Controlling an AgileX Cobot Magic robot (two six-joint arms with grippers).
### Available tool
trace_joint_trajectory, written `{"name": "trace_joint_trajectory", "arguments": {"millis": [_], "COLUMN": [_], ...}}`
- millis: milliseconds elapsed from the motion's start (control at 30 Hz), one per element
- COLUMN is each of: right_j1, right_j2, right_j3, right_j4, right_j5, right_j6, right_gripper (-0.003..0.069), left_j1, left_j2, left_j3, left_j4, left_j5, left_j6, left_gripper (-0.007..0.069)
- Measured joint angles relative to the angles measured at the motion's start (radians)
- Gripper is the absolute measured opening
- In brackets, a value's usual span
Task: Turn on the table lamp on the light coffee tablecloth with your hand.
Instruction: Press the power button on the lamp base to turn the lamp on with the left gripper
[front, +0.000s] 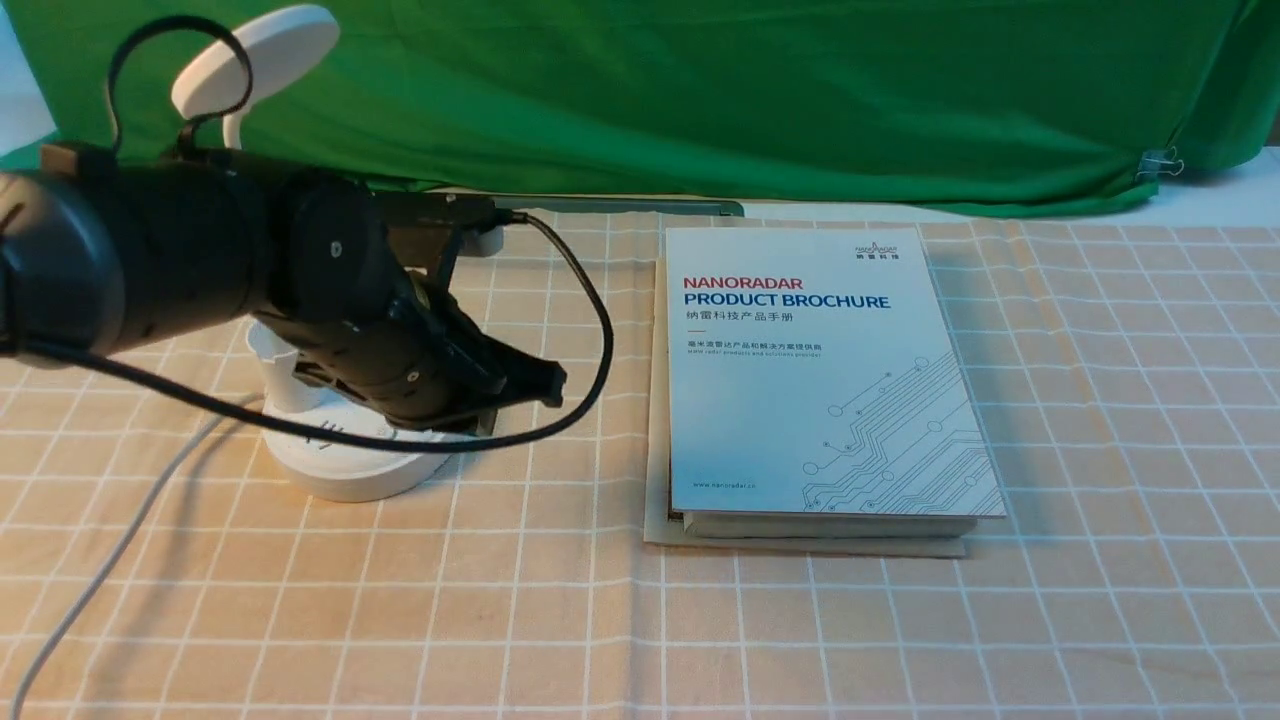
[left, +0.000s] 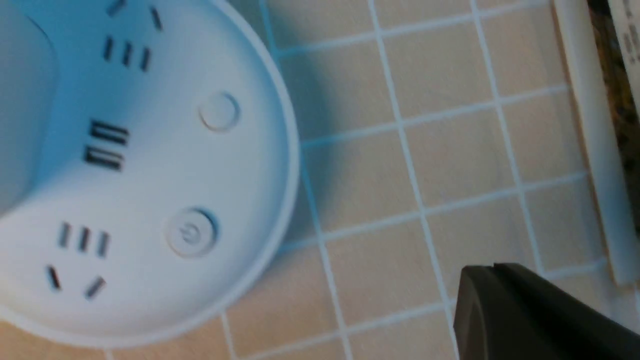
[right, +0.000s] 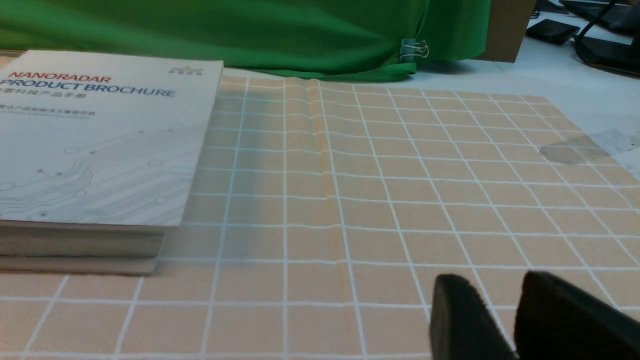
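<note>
The white table lamp (front: 340, 465) stands at the left on the light coffee tablecloth (front: 560, 620). Its disc head (front: 255, 60) shows above my left arm. The round base (left: 150, 180) carries sockets, a power button (left: 191, 233) and a second round button (left: 219, 111). My left gripper, the hand (front: 550, 382), is shut and empty. It hovers just past the base's right rim. In the left wrist view its tip (left: 492, 269) is over bare cloth, apart from the power button. My right gripper (right: 492, 282) is slightly open and empty, low over the cloth.
A stack of brochures (front: 820, 370) lies right of the lamp, also in the right wrist view as a brochure stack (right: 100, 145). The lamp's white cord (front: 110, 560) trails to the front left. A green backdrop cloth (front: 700, 90) hangs behind, and black arm cables (front: 600, 330) loop near the base.
</note>
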Motion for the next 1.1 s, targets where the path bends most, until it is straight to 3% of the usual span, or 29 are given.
{"name": "trace_joint_trajectory", "arguments": {"millis": [200,400,700,1100], "right_j1": [0.0,0.0,0.0,0.0], "right_j2": [0.0,0.0,0.0,0.0], "right_j3": [0.0,0.0,0.0,0.0], "right_j4": [0.0,0.0,0.0,0.0], "right_j5": [0.0,0.0,0.0,0.0], "right_j6": [0.0,0.0,0.0,0.0], "right_gripper": [0.0239,0.0239,0.0241,0.0241], "left_j1": [0.014,0.016,0.067,0.078], "left_j2": [0.067,0.101,0.13,0.13], "left_j3": [-0.033,-0.034,-0.037,-0.038], "left_j4": [0.157,0.225,0.235,0.237], "left_j5": [-0.071,-0.111,-0.161,-0.205], "left_j6": [-0.137,-0.2,-0.268,-0.272], "left_gripper": [0.0021,0.0021,0.0021,0.0021]}}
